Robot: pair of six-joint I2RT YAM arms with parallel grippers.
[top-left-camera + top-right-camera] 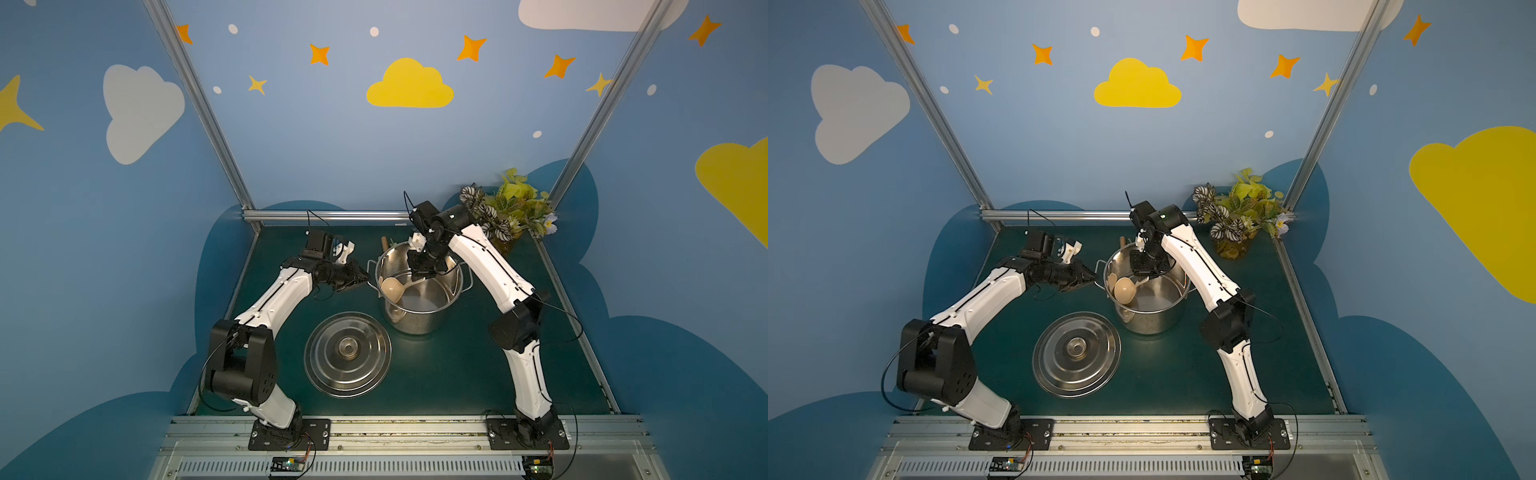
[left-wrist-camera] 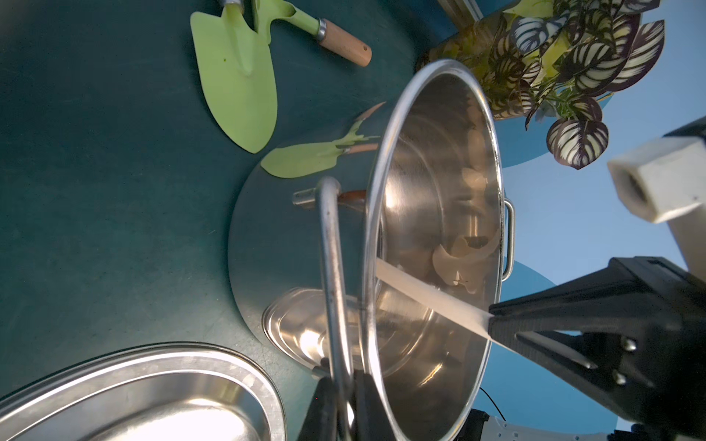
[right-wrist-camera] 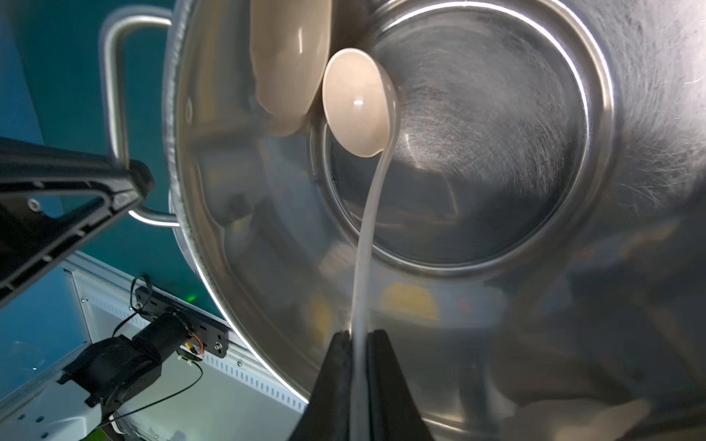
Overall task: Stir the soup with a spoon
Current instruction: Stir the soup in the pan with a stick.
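Your right tool reaches down into the pot, jaws clamped on the upper end of the spoon. Its slim shaft runs down to a round cream bowl low inside the pot, close to the wall on your left arm's side. Whether the bowl touches the bottom, the views do not settle. Your left tool is closed on the pot handle on that side, bracing the vessel on the green worktop. The lid lies off, just beside the pot toward the arms' bases. A green trowel lies behind the pot and a plant stands in the far corner, both apart from the work. No liquid shows on the pot's bare steel floor. The step in hand looks like the stirring itself: spoon gripped and dipped, pot steadied. The next move, on this reading, calls for you to sweep the bowl in a circle round the floor of the pot. Hold the wrist high enough that the tool clears the rim, and keep the left grip firm so the pot neither turns nor slides.
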